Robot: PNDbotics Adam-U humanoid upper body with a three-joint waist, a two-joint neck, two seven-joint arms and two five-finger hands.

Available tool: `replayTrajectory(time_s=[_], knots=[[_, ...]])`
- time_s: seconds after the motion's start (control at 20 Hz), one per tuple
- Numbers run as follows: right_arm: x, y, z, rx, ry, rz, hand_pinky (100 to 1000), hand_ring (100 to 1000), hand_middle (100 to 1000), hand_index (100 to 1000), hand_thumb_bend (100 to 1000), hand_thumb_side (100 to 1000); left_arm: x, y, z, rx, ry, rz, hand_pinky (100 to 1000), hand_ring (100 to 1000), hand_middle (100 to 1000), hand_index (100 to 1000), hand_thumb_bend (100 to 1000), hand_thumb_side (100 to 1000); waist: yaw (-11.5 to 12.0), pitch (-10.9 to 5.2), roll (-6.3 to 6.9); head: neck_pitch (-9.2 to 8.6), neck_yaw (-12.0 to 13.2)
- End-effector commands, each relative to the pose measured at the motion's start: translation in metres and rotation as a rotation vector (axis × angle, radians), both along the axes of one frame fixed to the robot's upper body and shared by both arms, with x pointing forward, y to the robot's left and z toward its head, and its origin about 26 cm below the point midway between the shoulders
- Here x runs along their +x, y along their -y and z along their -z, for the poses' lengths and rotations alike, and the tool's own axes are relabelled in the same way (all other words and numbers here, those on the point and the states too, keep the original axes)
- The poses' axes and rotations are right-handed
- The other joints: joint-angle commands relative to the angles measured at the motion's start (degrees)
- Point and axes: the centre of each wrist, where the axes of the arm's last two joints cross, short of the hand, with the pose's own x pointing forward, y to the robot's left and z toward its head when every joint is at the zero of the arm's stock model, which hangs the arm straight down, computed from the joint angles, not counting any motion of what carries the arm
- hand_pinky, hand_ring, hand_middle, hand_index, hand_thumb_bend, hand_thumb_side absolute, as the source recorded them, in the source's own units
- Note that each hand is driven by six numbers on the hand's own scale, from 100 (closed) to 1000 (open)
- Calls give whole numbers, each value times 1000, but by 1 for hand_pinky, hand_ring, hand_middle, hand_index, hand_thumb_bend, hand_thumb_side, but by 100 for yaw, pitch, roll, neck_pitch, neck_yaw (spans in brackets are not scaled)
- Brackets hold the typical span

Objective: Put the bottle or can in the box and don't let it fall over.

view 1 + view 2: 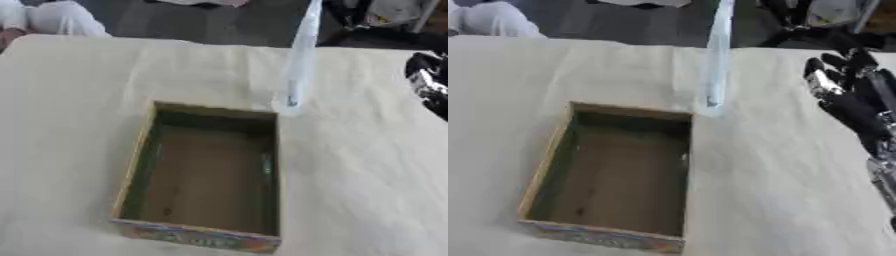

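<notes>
A tall, slim clear bottle [298, 60] stands upright on the cloth-covered table, just behind the far right corner of the box. The open cardboard box [546, 150] lies in the middle, with a brown bare floor, greenish inner walls and a colourful print on its near side. My right hand [846, 95] hovers to the right of the bottle, apart from it, black with silver parts, its fingers spread and holding nothing. In the left eye view only its edge [429, 80] shows. My left hand appears in neither view.
A pale cloth [367, 175] covers the whole table. Beyond the far table edge [219, 42] lie a dark floor, a white shape at the upper left and dark equipment at the upper right.
</notes>
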Motion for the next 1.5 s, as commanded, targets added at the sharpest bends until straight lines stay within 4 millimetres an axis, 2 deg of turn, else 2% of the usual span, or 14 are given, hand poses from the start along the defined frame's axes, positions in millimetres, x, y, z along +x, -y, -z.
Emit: replayTrajectory(time_s=[0.05,0.4,0.9,1.2,1.5], knots=[[-5,4,-12,-50,16,10,1000,1000,1000,1000,100,470,-1,-2,-12,39,27,14,1000,785,830,744,641,454,34,-115,9,1,-36],[1,-1,-19,-1,-68,91,1000,1000,1000,1000,100,470,-1,-1,-11,37,21,26,1000,785,830,744,642,454,122,-147,23,43,-126],[12,-7,-31,-12,-54,131,1000,1000,1000,1000,100,470,0,1,-11,42,14,43,1000,785,830,744,643,453,166,-175,7,127,-227],[12,-19,-40,-12,-35,69,1000,1000,1000,1000,100,470,2,3,-14,46,21,62,1000,785,829,744,644,451,292,-184,-11,124,-313],[14,-27,-49,-8,-31,5,1000,1000,1000,1000,100,470,4,4,-17,48,35,75,1000,786,830,746,649,448,499,-162,-24,88,-504]])
